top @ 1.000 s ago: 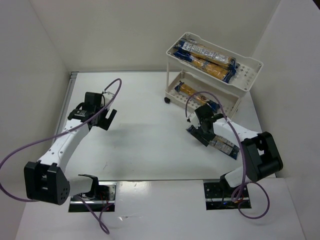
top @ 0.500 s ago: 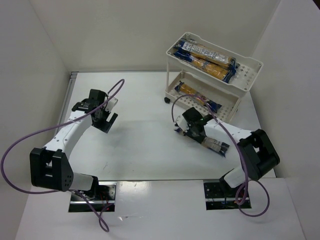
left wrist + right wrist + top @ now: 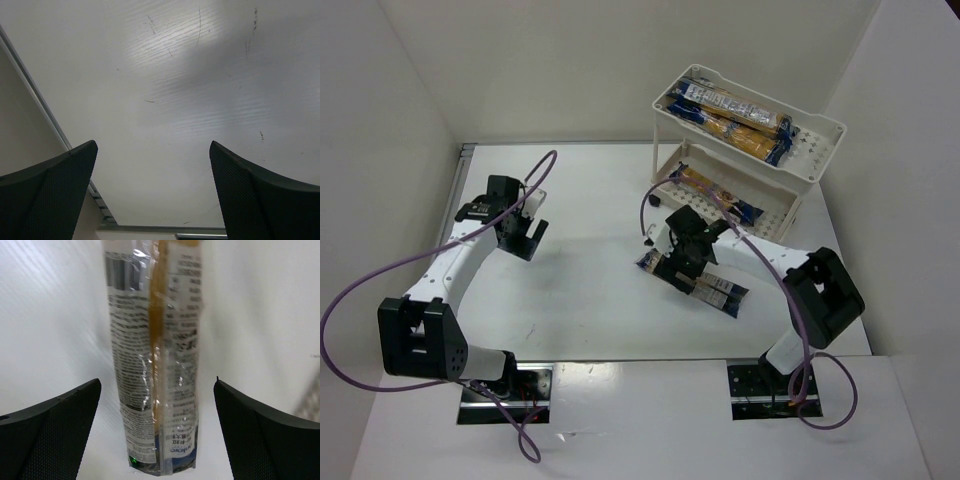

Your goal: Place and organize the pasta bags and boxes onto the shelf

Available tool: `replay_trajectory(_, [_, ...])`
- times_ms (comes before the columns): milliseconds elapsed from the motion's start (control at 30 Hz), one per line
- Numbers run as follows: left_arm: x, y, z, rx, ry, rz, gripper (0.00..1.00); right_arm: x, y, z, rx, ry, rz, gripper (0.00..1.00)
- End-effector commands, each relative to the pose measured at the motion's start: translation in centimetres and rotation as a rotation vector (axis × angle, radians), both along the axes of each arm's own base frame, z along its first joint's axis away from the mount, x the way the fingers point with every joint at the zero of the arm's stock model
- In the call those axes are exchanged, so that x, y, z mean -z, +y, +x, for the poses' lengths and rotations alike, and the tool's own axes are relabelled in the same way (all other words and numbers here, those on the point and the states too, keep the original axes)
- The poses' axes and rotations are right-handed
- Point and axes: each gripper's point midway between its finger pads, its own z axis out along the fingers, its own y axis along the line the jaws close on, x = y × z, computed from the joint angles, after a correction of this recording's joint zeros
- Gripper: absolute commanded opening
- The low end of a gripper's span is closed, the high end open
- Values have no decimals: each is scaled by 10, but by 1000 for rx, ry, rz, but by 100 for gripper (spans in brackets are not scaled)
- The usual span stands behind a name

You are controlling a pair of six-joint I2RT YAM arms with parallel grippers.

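Right jaws spread wide, pasta packet (image 3: 155, 355) centred between them, left jaws parted

Right gripper (image 3: 678, 268) and packet (image 3: 720, 293), apparently further left.

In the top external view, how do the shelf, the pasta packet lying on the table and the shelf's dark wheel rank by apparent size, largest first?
1. shelf
2. pasta packet
3. wheel
The gaps are plain, so nearness to the camera does not change this order.
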Motion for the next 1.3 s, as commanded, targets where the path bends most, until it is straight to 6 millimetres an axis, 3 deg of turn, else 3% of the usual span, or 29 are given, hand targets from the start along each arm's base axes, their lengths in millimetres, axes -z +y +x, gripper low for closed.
replay_trajectory(0, [-14, -3, 9, 29, -59, -12, 100, 9, 15, -5, -97, 8, 10, 98])
replay_trajectory(133, [-18, -3, 12, 29, -71, -13, 100, 28, 16, -4, -85, 46, -10, 98])
replay_trajectory(333, [-24, -5, 14, 34, -89, -21, 100, 32, 16, 2, -69, 51, -35, 98])
replay_trajectory(433, [-24, -5, 14, 34, -89, -21, 100, 45, 8, -17, -87, 115, -48, 80])
replay_trajectory(500, [-27, -5, 13, 34, -98, -22, 100, 50, 2, -30, -96, 144, -69, 33])
replay_trajectory(567, [-27, -5, 13, 34, -98, -22, 100, 45, 8, -33, -127, 95, -77, 2])
replay_trajectory(633, [-27, -5, 13, 34, -98, -22, 100, 39, 9, -36, -136, 90, -73, 0])
replay_trajectory(733, [-27, -5, 13, 34, -98, -22, 100, 9, 23, -14, -129, 22, -46, 0])
replay_trajectory(767, [-29, -4, 16, 29, -101, -14, 100, -22, 35, 13, -100, -79, -24, 0])
replay_trajectory(833, [-31, -2, 21, 32, -111, -2, 100, -57, 42, 40, -79, -184, -24, 0])
replay_trajectory(867, [-31, -2, 21, 32, -112, -2, 100, -93, 46, 64, -57, -294, -29, 0])
replay_trajectory(967, [-38, -1, 26, 27, -127, 5, 100, -137, 43, 95, -6, -448, -69, 0])
replay_trajectory(1067, [-39, 1, 29, 30, -128, 18, 100, -156, 32, 113, 3, -573, -138, 0])
replay_trajectory(1100, [-39, 1, 29, 30, -128, 18, 100, -167, 19, 120, 7, -633, -212, 0])
replay_trajectory(1267, [-41, 3, 33, 24, -138, 26, 100, -209, -1, 157, 92, -789, -253, 0])
